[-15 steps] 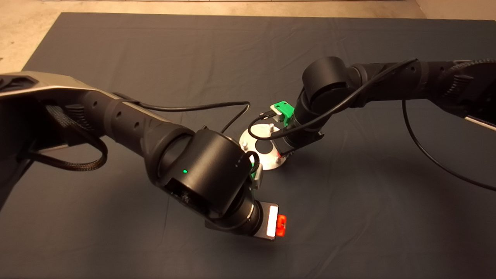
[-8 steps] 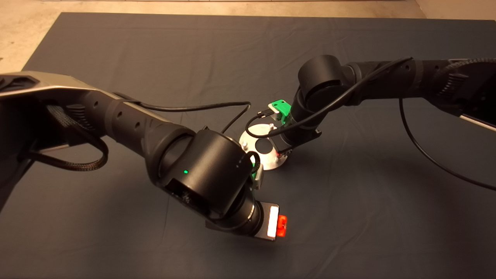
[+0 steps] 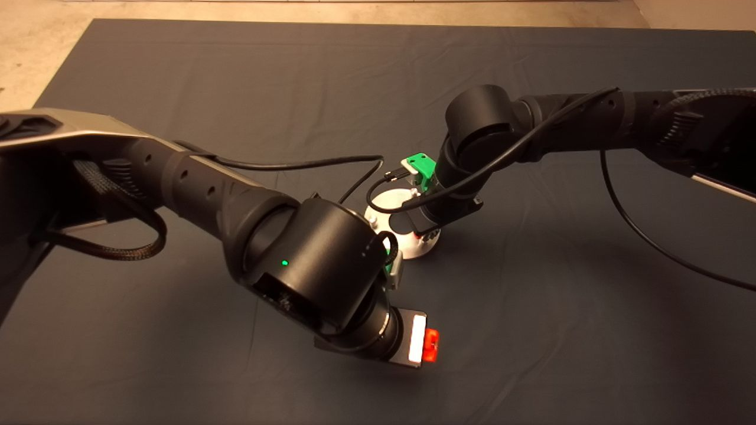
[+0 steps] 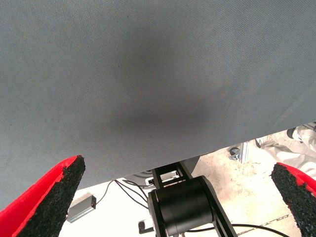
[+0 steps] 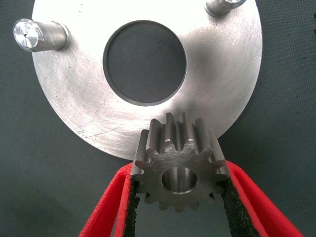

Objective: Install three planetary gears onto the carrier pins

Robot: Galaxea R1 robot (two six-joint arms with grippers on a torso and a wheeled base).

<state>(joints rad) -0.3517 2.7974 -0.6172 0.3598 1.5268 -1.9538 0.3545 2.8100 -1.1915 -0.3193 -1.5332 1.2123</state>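
Note:
In the right wrist view my right gripper (image 5: 180,178) is shut on a silver planetary gear (image 5: 180,165), bore facing the camera, held just above the rim of the round silver disc (image 5: 74,98). Two bare carrier pins (image 5: 37,34) (image 5: 222,6) stand at the disc's far rim, on either side of its central hole. Whatever lies under the gear is hidden. In the head view the right arm's wrist covers part of the disc (image 3: 383,203) at mid-mat. My left gripper (image 3: 430,345) hovers open over bare mat nearer the front, with nothing between its fingers (image 4: 54,192).
Black cables loop from both wrists over the disc area (image 3: 331,160). The bulky left arm (image 3: 307,265) sits close to the disc's near-left side. Beige floor (image 3: 35,53) borders the mat at the far left. The left wrist view shows the mat's edge and robot base hardware (image 4: 182,207) beyond.
The right arm has shifted leftward and a little farther back over the disc, covering more of it. The left arm and its gripper have stayed where they were.

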